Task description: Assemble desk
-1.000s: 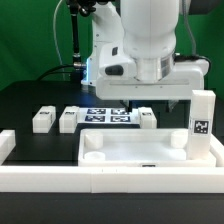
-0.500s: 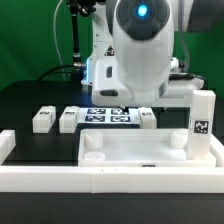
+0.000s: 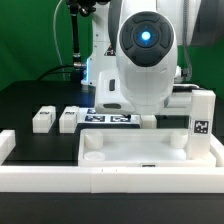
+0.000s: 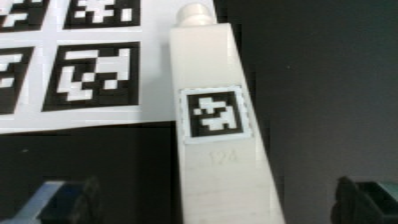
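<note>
The white tabletop panel (image 3: 140, 150) lies flat near the front, its rim facing up. A white leg (image 4: 217, 120) with a black-and-white tag lies on the black table, a small peg at its far end. My gripper (image 4: 210, 205) is open above it, one dark finger (image 4: 54, 200) on each side of the leg, neither touching it. In the exterior view the arm's body (image 3: 145, 55) hides the gripper; only the end of that leg (image 3: 148, 119) shows. Two more legs (image 3: 42, 120) (image 3: 69, 118) lie at the exterior view's left. Another leg (image 3: 203, 115) stands upright at the panel's right end.
The marker board (image 4: 71, 60) lies flat right beside the leg under my gripper. A low white border rail (image 3: 110, 182) runs along the front and turns up the exterior view's left side (image 3: 6, 145). The robot's base (image 3: 100, 50) stands behind.
The arm has come down and tilted forward over the leg beside the marker board, hiding more of that board in the exterior view. The parts have not moved.
</note>
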